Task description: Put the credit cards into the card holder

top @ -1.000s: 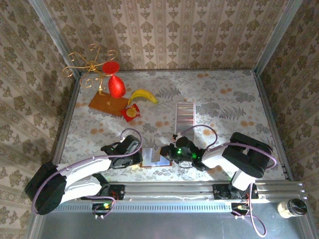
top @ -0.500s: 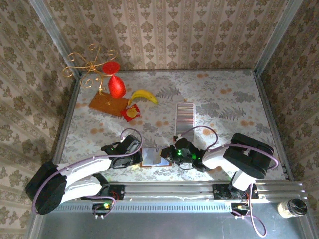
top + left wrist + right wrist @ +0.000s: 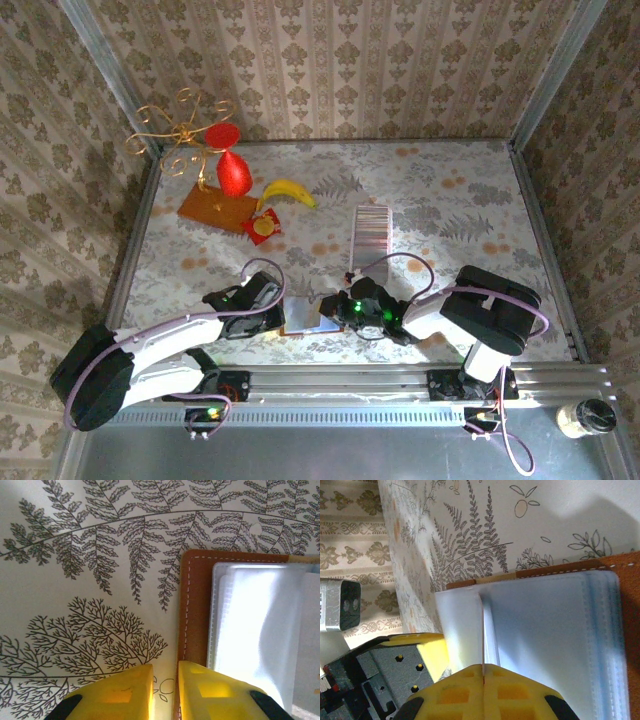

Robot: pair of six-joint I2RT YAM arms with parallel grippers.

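R gripper clenched on thin pale sheet standing edge-on over open card holder, betw. both arms. L gripper nearly closed at holder's leather edge, grasp unclear; credit cards strip lies farther back, apart

Robot test cell in lab, dressed as home. Damask wallpaper on panel walls, held by bare aluminium posts. Fern-print cloth over counter. Extruded aluminium rail at near edge; left arm, right arm bolted there, cables exposed. Staged props: banana, gold wire ornament.
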